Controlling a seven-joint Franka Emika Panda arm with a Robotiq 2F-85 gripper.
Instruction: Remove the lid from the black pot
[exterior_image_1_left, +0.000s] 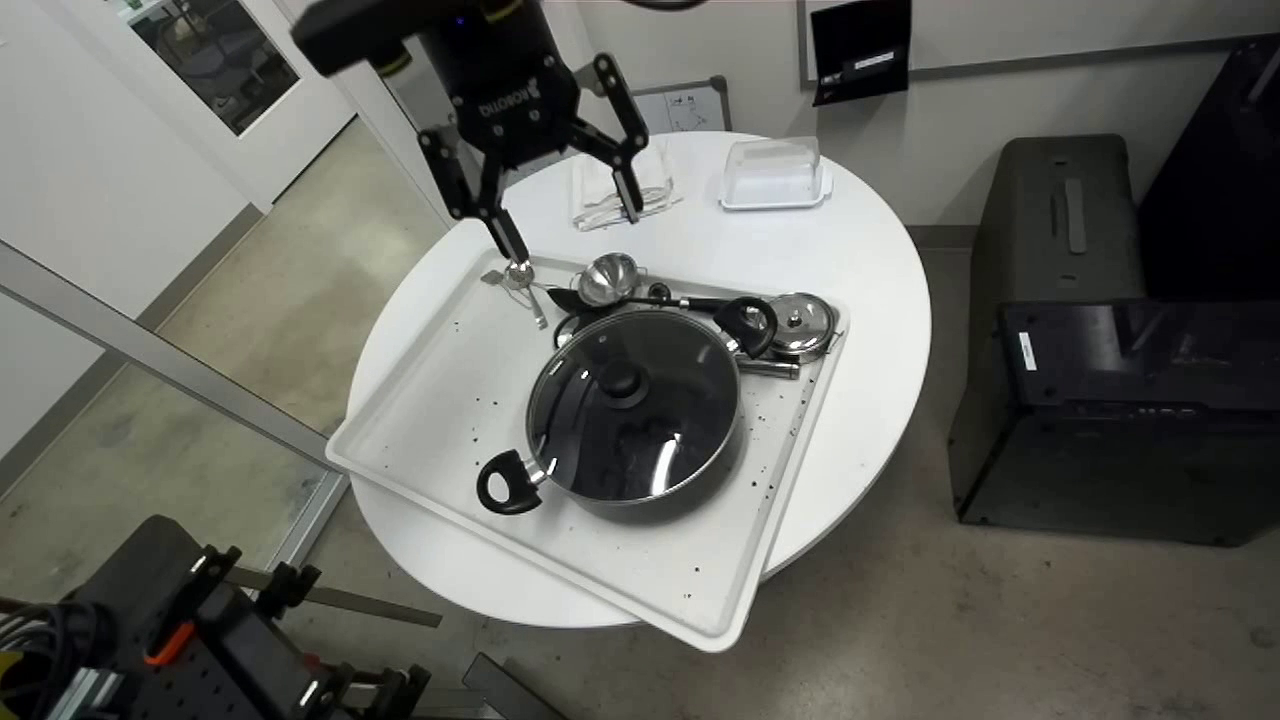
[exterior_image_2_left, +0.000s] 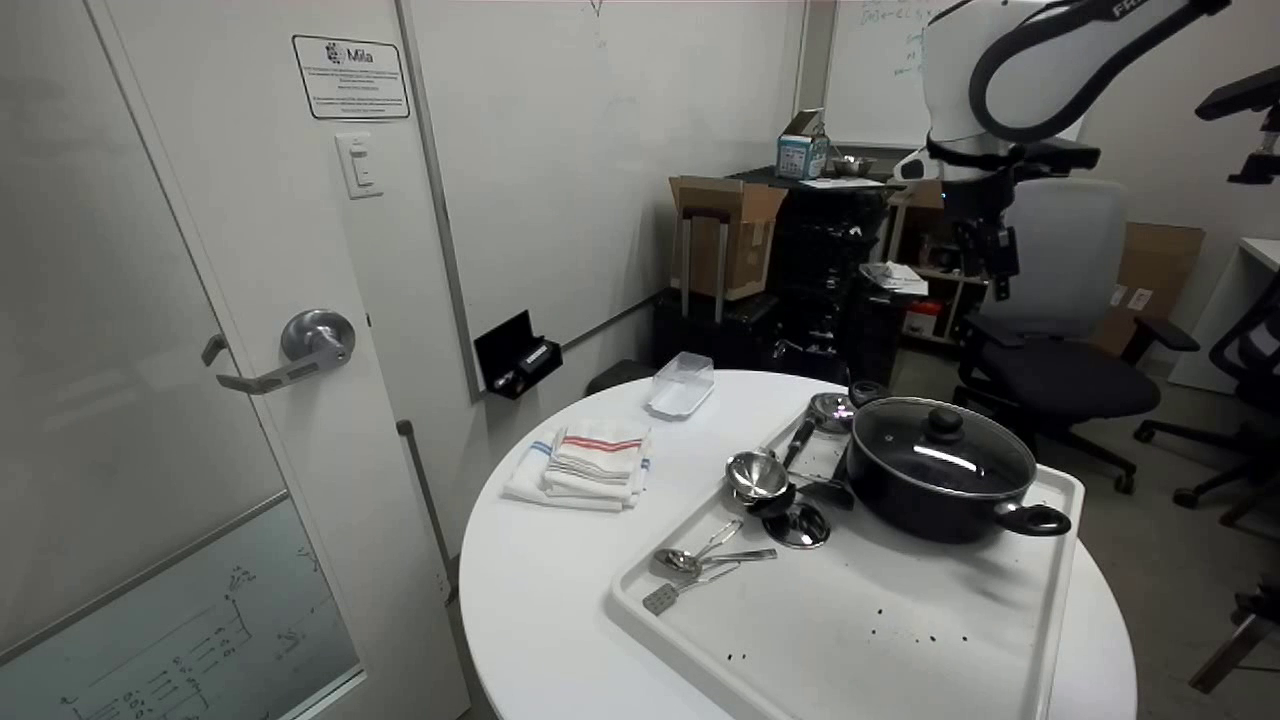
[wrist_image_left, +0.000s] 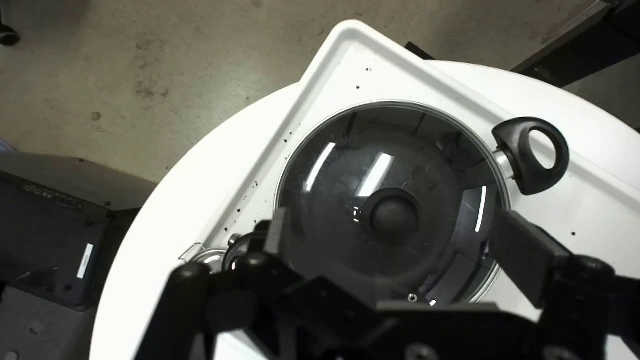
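Note:
The round glass lid (exterior_image_1_left: 630, 445) with a thin metal rim and dark centre knob sits on the black pot (exterior_image_2_left: 905, 505). The lid also shows in an exterior view (exterior_image_2_left: 935, 455) and in the wrist view (wrist_image_left: 335, 215). The pot stands on a white tray; its loop handle shows at upper right in the wrist view (wrist_image_left: 530, 160). My gripper (exterior_image_1_left: 575, 228) is open and empty, well above the table. In the wrist view the fingers (wrist_image_left: 395, 239) stand apart on either side of the knob in the picture, not touching it. In an exterior view the gripper (exterior_image_2_left: 1002, 275) hangs above and behind the pot.
The white tray (exterior_image_1_left: 430, 400) overhangs the round white table (exterior_image_1_left: 880, 300). Metal utensils (exterior_image_1_left: 522, 290), a metal bowl (exterior_image_1_left: 608, 278) and a small lidded metal pot (exterior_image_1_left: 800, 322) lie beside the pot. Folded towels (exterior_image_2_left: 590, 465) and a clear plastic box (exterior_image_1_left: 772, 172) stand on the table.

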